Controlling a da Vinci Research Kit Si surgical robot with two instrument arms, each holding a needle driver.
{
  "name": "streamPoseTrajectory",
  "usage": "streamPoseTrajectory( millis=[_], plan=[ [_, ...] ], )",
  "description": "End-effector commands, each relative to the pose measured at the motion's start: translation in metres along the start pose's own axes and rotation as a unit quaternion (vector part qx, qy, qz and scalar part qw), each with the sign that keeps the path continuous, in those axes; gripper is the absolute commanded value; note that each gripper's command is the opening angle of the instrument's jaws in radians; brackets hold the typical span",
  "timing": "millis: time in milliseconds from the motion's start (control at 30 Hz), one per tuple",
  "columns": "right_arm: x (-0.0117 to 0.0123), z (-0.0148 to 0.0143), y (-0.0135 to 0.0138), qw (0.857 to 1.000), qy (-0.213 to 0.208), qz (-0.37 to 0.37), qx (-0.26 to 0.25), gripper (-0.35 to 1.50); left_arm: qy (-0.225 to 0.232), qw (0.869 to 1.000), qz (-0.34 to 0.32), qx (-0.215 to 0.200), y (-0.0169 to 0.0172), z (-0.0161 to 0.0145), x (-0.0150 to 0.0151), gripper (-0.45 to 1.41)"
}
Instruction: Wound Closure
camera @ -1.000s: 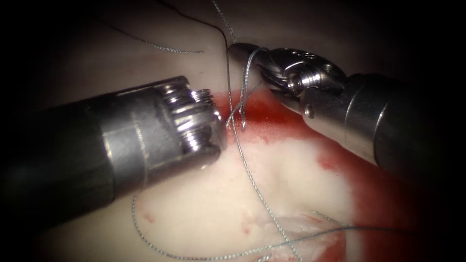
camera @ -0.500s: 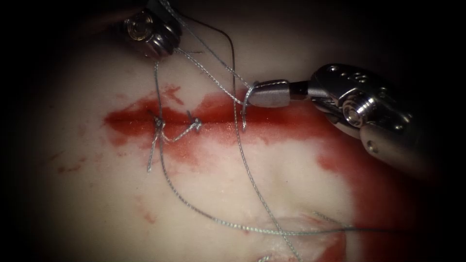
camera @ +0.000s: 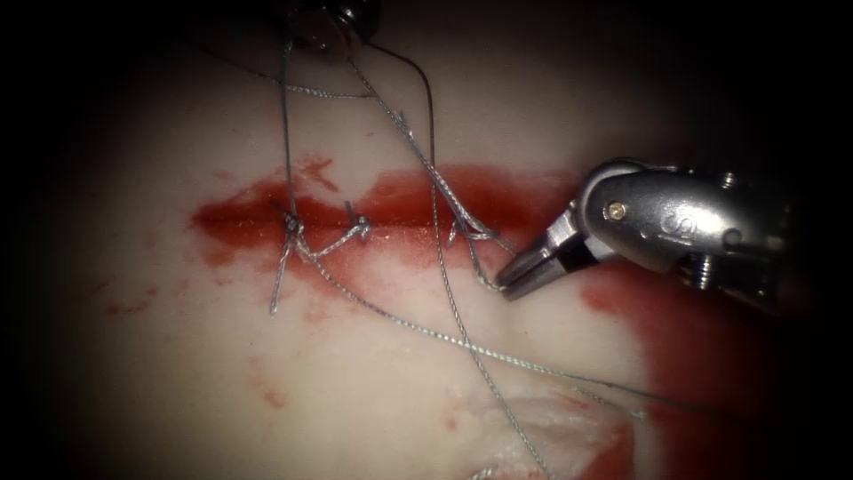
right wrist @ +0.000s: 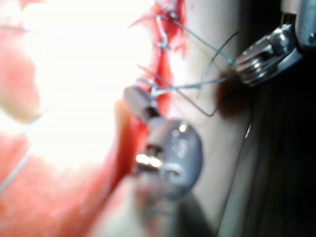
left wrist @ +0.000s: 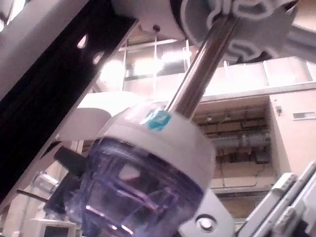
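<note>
Since half a second ago the right tool has been lowered below the cut, jaws closed on the thread. The left tool has been drawn up to the top edge, thread running to it; its jaw state cannot be told. Knots are seen on the tissue amid red fluid. The needle's place cannot be told.

the cut is the landmark. above it, taut thread fans up to the left pincer, barring that side. just right of it sits the right pincer, clamped on thread. bare tissue lies well below-left of it, crossed by one strand.
</note>
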Motion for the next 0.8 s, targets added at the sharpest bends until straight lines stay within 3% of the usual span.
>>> streamPoseTrajectory(
  millis=[33,133,267,433,567,600,667,800],
  plan=[
    [0.0009,0.0006,0.0017,1.000,0.001,-0.016,0.000,-0.35,-0.019,0.999,0.005,-0.031,0.0011,-0.0011,-0.0018,-0.45],
    [0.0018,0.0009,0.0019,0.999,0.006,-0.043,0.010,-0.35,-0.036,0.998,0.019,-0.055,0.0016,-0.0018,-0.0023,-0.45],
    [0.0045,0.0020,0.0026,0.990,0.011,-0.140,0.023,-0.35,-0.071,0.988,0.059,-0.124,0.0015,-0.0036,-0.0025,-0.45],
    [0.0061,0.0032,0.0033,0.983,0.017,-0.183,0.032,-0.35,-0.080,0.980,0.094,-0.153,0.0004,-0.0047,-0.0029,-0.45],
    [0.0065,0.0032,0.0030,0.976,0.016,-0.215,0.032,-0.35,-0.117,0.942,0.157,-0.272,-0.0026,-0.0045,-0.0044,-0.45],
    [0.0066,0.0031,0.0030,0.975,0.015,-0.218,0.029,-0.35,-0.134,0.926,0.167,-0.312,-0.0033,-0.0043,-0.0045,-0.45],
    [0.0067,0.0030,0.0028,0.975,0.014,-0.221,0.028,-0.35,-0.146,0.921,0.174,-0.317,-0.0038,-0.0041,-0.0047,-0.45],
    [0.0073,0.0028,0.0010,0.972,0.010,-0.235,0.023,-0.35,-0.245,0.882,0.227,-0.332,-0.0059,-0.0025,-0.0068,-0.45]
  ],
)
